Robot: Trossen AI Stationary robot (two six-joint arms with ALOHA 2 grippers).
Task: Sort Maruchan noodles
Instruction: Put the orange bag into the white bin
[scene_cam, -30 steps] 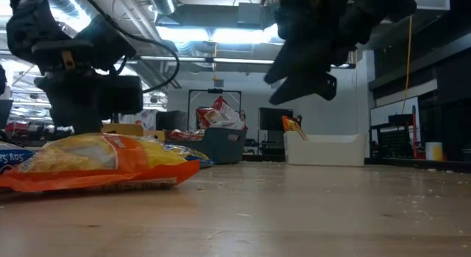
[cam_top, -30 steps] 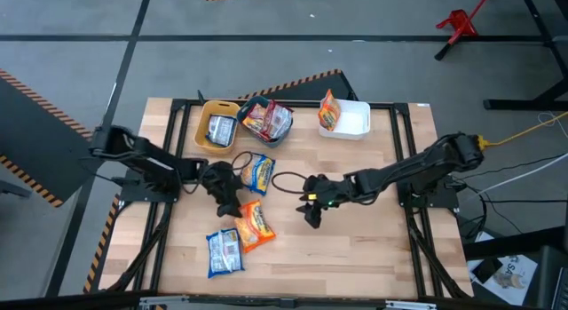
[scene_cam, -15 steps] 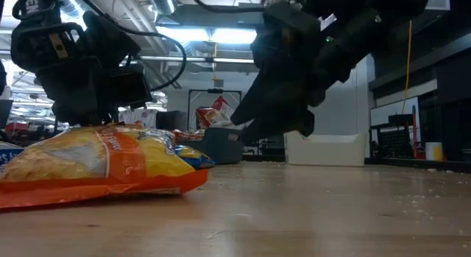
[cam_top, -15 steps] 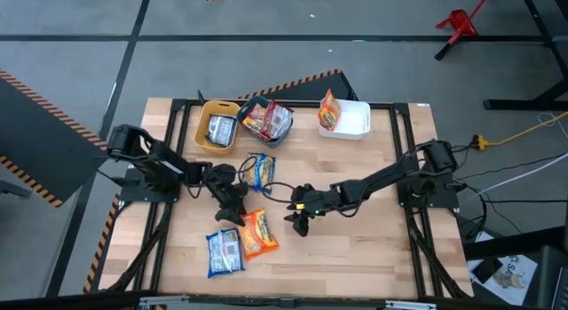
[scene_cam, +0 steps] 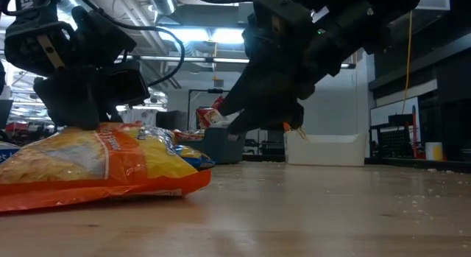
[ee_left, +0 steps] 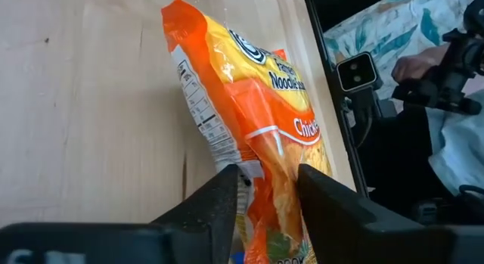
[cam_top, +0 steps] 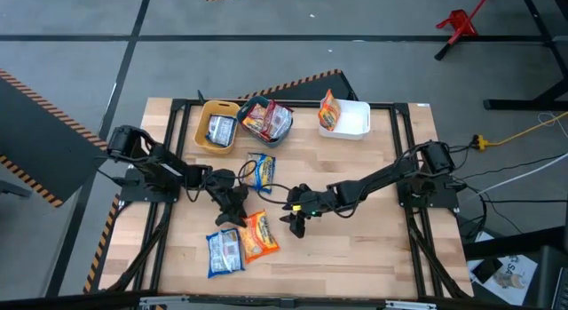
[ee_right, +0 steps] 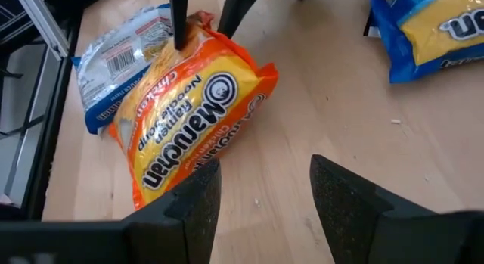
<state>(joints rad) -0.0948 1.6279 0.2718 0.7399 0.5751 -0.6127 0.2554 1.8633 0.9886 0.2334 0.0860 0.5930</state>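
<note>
An orange-yellow Maruchan packet point(cam_top: 258, 235) lies near the table's middle, partly over a blue-white packet point(cam_top: 224, 251). My left gripper point(cam_top: 232, 216) stands at the orange packet's far-left end, shut on it. My right gripper point(cam_top: 296, 225) hangs open just right of that packet point(ee_right: 189, 113), touching nothing. A blue-yellow packet point(cam_top: 260, 170) lies flat farther back. At the far edge, the yellow bin point(cam_top: 202, 132) holds a blue packet, the teal bin point(cam_top: 266, 137) dark red ones, and the white bin point(cam_top: 353, 123) an orange one. My left gripper point(ee_left: 266, 173) pinches the orange packet's end point(ee_left: 261, 154) between its two fingers, and the wrapper bunches there. The fingers point(ee_left: 221, 200) come down slanting from the far left. The packet's body point(scene_cam: 96, 165) rests on the table, bulging upward.
Bare wood lies right of my right gripper point(ee_right: 265, 169) and along the near edge. The blue-white packet point(ee_right: 113, 60) sits against the orange one on its left side. The three bins line the far edge. Crumbs dot the tabletop point(scene_cam: 331, 213).
My right gripper has moved left and slightly nearer, closing in on the orange packet. My left gripper has shifted a little toward the near edge, onto the packet's end. The packet has slid slightly nearer and now bulges higher than before.
</note>
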